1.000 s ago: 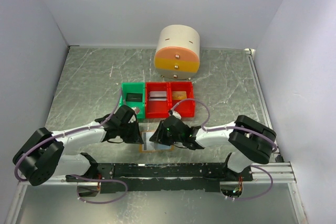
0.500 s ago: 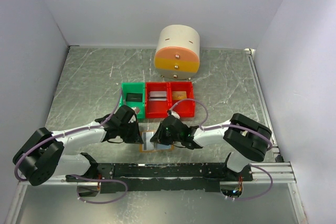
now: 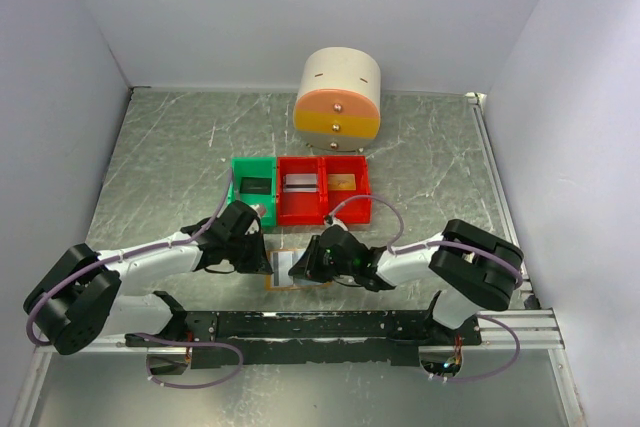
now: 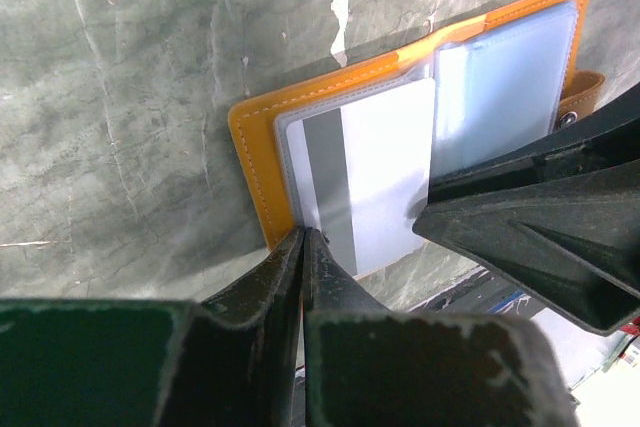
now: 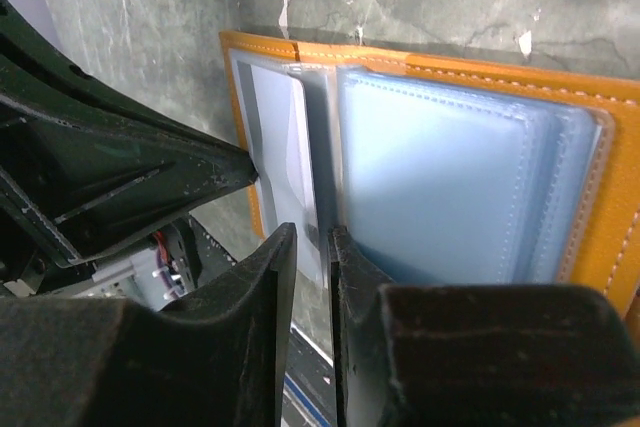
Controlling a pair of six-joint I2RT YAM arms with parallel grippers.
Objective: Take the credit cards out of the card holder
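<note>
The card holder [image 4: 250, 147] lies open and flat on the grey marbled counter [image 3: 160, 167], near its front edge and between the 2 arms. It is orange-tan at the rim with pale blue pockets inside. The grey-silver card [image 4: 380, 177], with its dark stripe, sits in the pocket nearest the left arm and lies within the holder's lower edge.

The left gripper [image 4: 303, 239] has its jaws pressed almost together, with only a thin slit between them. They are pinched on the holder's rim just beside the card's dark stripe.

The right gripper [image 5: 312, 242] reaches in from the other side. Its jaws are narrow, and the edge of the card's clear pocket runs between them – not a grip on the card, as far as the wrist view shows. In the left wrist view, 1 of its fingers touches the card's corner.

Farther back on the counter stand a green bin [image 3: 253, 187] and 2 red bins [image 3: 322, 187] in a row, touching side to side. Behind them is a round cream drawer unit [image 3: 338, 95] with orange and yellow fronts – well apart from the holder.
</note>
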